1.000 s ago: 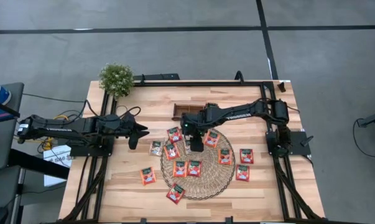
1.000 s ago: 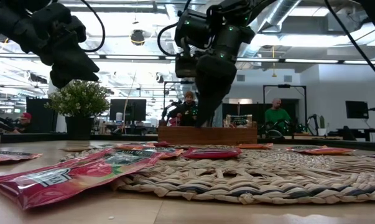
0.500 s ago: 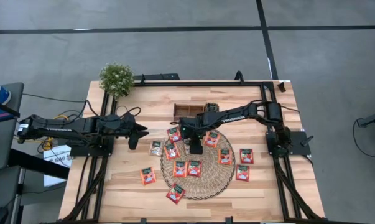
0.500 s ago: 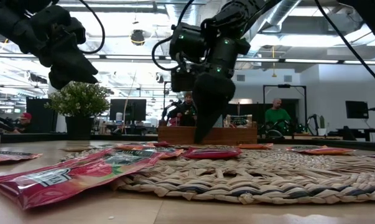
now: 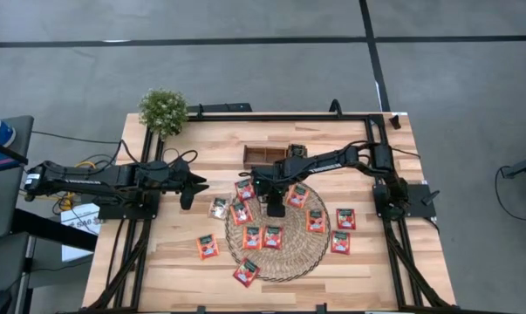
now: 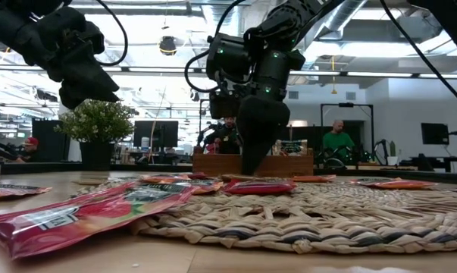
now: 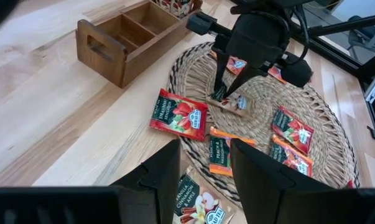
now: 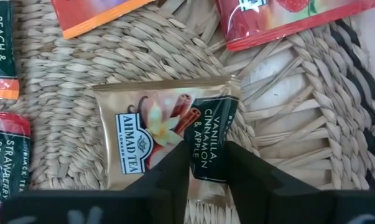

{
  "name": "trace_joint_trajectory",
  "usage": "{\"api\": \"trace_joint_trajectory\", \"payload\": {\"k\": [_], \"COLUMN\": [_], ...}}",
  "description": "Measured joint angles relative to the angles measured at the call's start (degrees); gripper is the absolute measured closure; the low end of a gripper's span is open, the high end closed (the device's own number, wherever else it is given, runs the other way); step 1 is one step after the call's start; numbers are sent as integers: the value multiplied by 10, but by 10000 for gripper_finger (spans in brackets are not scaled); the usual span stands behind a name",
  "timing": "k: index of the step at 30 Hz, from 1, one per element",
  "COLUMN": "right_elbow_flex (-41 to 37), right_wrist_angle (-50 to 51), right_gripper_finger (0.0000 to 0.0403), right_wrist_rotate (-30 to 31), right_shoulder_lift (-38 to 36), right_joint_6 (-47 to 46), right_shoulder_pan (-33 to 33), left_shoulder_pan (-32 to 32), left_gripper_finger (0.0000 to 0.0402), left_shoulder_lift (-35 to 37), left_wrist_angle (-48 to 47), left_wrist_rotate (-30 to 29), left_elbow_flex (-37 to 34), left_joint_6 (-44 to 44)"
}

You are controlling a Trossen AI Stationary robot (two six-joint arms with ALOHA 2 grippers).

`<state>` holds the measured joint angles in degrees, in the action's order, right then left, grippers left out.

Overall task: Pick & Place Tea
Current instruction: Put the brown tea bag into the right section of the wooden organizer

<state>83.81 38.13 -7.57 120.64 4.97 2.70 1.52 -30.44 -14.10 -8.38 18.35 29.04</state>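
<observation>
Lowered since a second ago, my right pincer (image 8: 204, 163) narrows around a beige tea sachet (image 8: 168, 134) on the mat (image 8: 69, 118); my left pincer (image 5: 187, 194) hangs part open at nine o'clock.

Red-orange and beige tea sachets (image 5: 272, 235) lie flat, scattered.

My two arms are dark, near black, built of blocky jointed links. The right arm (image 5: 332, 160) carries pale lettering along its forearm link; the left arm (image 5: 97, 176) bears the same on its long link. Black cables loop over my right wrist (image 6: 247, 57), where small green lights glow. My fingers (image 7: 159, 177) are dark, flat-faced wedges.
</observation>
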Motion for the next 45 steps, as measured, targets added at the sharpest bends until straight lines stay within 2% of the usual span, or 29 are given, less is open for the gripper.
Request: {"api": "trace_joint_trajectory", "payload": {"k": [7, 15, 23, 27, 32, 38, 41, 45], "right_elbow_flex": [11, 78, 173, 204, 206, 198, 163, 70], "right_wrist_angle": [16, 84, 219, 292, 304, 339, 324, 264], "right_gripper_finger": [355, 399, 402, 402, 402, 402, 402, 403], "right_wrist_rotate": [0, 36, 85, 130, 148, 238, 245, 243], "right_shoulder_lift": [1, 2, 2, -8, -56, -126, -162, -204], "right_joint_6": [6, 44, 45, 26, 4, -31, -56, -82], "right_shoulder_pan": [0, -1, 0, 3, 15, 31, 45, 58], "left_shoulder_pan": [0, 0, 0, 0, 0, 0, 0, 0], "left_gripper_finger": [269, 269, 269, 269, 269, 269, 269, 269], "left_shoulder_lift": [0, 0, 0, 0, 0, 0, 0, 0], "left_wrist_angle": [0, 0, 0, 0, 0, 0, 0, 1], "left_wrist_rotate": [0, 0, 0, 0, 0, 0, -1, -3], "left_elbow_flex": [0, 0, 0, 0, 0, 0, 0, 0], "left_joint_6": [0, 0, -1, -1, -1, -14, -14, -14]}}
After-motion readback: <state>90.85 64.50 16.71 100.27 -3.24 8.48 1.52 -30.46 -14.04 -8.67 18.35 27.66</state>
